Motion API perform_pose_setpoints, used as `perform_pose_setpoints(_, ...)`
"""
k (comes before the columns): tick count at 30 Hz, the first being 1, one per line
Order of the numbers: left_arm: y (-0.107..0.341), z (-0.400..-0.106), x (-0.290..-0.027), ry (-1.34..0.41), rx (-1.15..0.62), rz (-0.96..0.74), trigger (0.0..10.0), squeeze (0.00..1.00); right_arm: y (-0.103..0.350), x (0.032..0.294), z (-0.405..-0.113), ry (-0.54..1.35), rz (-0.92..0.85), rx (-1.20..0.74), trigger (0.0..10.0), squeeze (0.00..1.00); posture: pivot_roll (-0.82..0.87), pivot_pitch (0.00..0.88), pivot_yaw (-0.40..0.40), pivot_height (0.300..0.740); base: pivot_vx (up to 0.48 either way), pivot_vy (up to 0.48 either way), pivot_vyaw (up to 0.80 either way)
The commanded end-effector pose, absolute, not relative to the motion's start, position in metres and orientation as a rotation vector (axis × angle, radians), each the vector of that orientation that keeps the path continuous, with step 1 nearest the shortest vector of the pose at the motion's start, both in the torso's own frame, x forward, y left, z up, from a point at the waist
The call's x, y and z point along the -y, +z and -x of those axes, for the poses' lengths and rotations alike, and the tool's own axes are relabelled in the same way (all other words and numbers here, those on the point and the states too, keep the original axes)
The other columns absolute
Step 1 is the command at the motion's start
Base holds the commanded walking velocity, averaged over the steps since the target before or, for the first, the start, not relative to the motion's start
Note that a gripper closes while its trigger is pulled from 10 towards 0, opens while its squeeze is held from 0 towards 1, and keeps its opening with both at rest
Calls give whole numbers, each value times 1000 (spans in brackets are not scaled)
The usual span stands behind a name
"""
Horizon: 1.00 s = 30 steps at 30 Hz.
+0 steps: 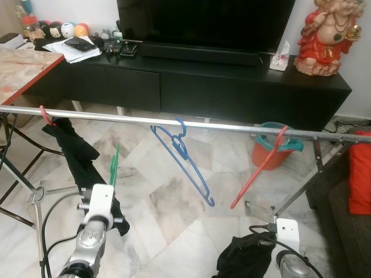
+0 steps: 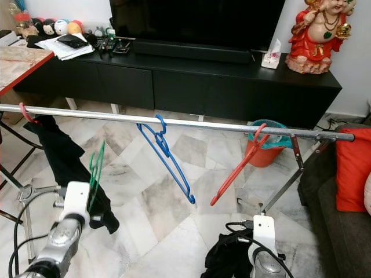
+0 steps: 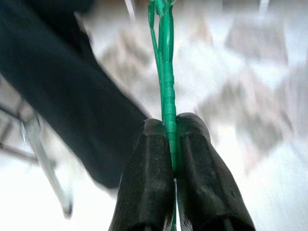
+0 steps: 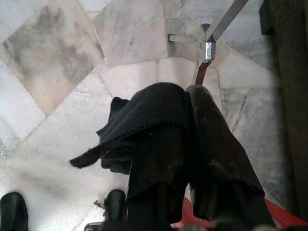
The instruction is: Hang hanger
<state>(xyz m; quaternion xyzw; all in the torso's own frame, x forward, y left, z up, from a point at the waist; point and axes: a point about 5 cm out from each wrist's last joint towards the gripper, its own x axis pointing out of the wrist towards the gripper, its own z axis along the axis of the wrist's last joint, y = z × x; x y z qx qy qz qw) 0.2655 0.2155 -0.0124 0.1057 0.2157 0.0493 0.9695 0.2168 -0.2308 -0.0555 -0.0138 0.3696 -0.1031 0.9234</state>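
Shiny metal rail (image 1: 174, 123), glossy plastic green hanger (image 3: 167, 72), polished marble floor (image 1: 168, 202)

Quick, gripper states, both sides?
Left gripper: shut on the green hanger.
Right gripper: shut on a black cloth.

A thin green plastic hanger (image 1: 115, 165) is held upright below the silver clothes rail (image 1: 145, 121), near its left end, beside a hanging black garment, its hook not yet on the rail.

text: none legible | labels: none | brands: none | numbers: none | signs: none
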Motion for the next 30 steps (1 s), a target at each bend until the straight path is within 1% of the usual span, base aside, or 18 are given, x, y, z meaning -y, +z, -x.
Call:
perform_pose_setpoints(1,-34,-246,-209,68,-571,-226,10000,0,-58,233,-212,-213,38,-769,10000,0,-83,0,-47,740,0,0,0)
perform_pose_setpoints(4,-47,-232,-207,66,-661,-217,10000,0,-59,233,-210,-215,38,-775,10000,0,-90,0,-43,740,0,0,0)
perform_pose_setpoints(5,-58,-217,-207,79,-737,-203,10000,0,-60,233,-208,-216,37,-779,10000,0,-95,0,-41,740,0,0,0)
perform_pose_setpoints(7,-68,-202,-207,95,-813,-184,10000,0,-60,233,-208,-216,37,-781,10000,0,-95,0,-41,740,0,0,0)
perform_pose_setpoints(13,-80,-183,-205,99,-912,-170,10000,0,-61,234,-206,-226,32,-783,10000,0,-104,0,-37,740,0,0,0)
perform_pose_setpoints(15,-82,-181,-205,101,-923,-166,10000,0,-60,235,-206,-230,29,-778,10000,0,-107,0,-34,740,0,154,0)
perform_pose_setpoints(19,-84,-176,-205,111,-936,-158,10000,0,-60,236,-206,-234,30,-773,10000,0,-108,0,-35,740,0,-77,0)
perform_pose_setpoints(21,-84,-175,-206,115,-940,-155,10000,0,-60,236,-206,-234,30,-773,10000,0,-107,0,-35,740,0,-304,0)
perform_pose_setpoints(24,-85,-174,-207,120,-947,-155,10000,0,-60,235,-207,-232,31,-771,10000,0,-110,0,-29,740,0,0,0)
perform_pose_setpoints(29,-86,-170,-210,119,-968,-161,10000,0,-60,236,-206,-235,27,-771,10000,0,-115,0,-25,740,0,244,0)
perform_pose_setpoints(30,-87,-169,-211,119,-973,-161,10000,0,-60,237,-206,-238,26,-772,10000,0,-115,0,-25,740,0,-416,0)
